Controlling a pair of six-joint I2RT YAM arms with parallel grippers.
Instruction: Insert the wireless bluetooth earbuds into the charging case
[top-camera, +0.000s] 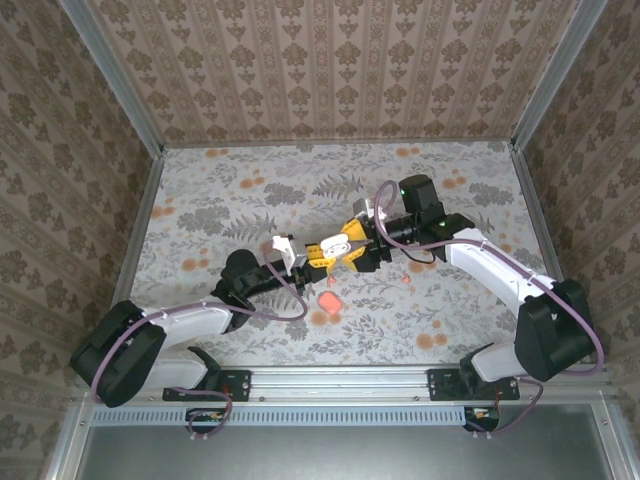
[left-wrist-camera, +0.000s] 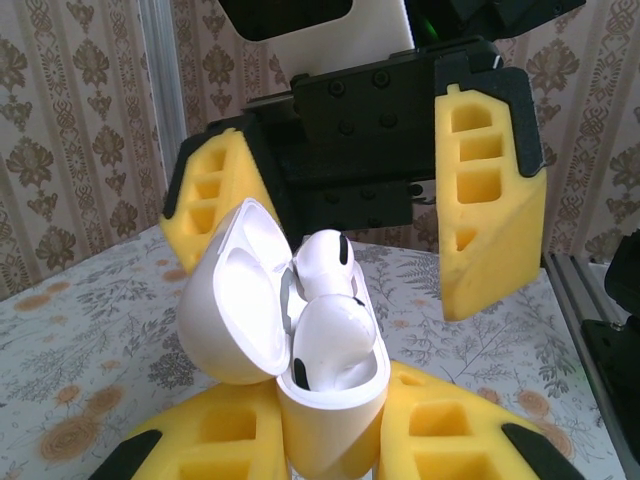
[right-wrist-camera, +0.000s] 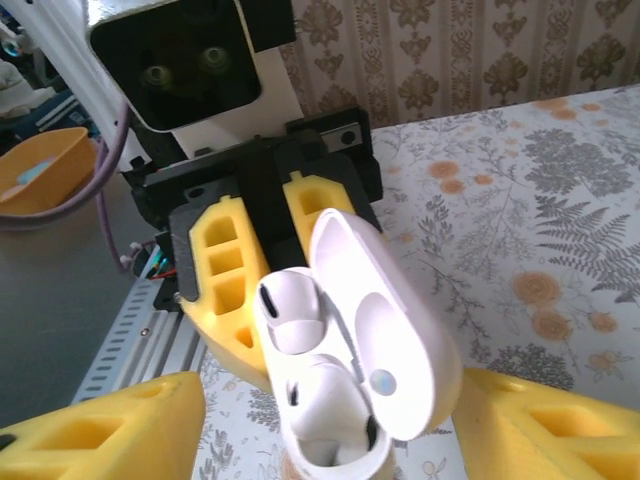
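The left gripper (left-wrist-camera: 330, 455) is clamped on one white charging case (left-wrist-camera: 335, 420). Its two yellow fingers (left-wrist-camera: 445, 425) press the body from either side, so the case stands upright with its lid (left-wrist-camera: 235, 300) swung open to the left in the left wrist view. Two white earbuds (left-wrist-camera: 325, 265) sit in the case. Both sit in their wells at about the same height, their heads showing above the rim. Both stems are hidden inside the case, and it cannot be told whether either one is pushed fully home. The bottom of the case is covered by the fingers and cut off at the frame edge.

The right gripper (right-wrist-camera: 330, 425) faces it with jaws apart, one yellow finger (right-wrist-camera: 105, 430) on each side of the case, with gaps showing between them and the case. Both fingers are cut off at the lower edge of the right wrist view.

From above, the two grippers meet nose to nose over the middle of the table (top-camera: 220, 190), and the case there is too small to show the earbuds. On the table just nearer the bases lies one pinkish-red block (top-camera: 328, 301), with one pinkish speck (top-camera: 405, 279) well to its right. What either one is cannot be made out.
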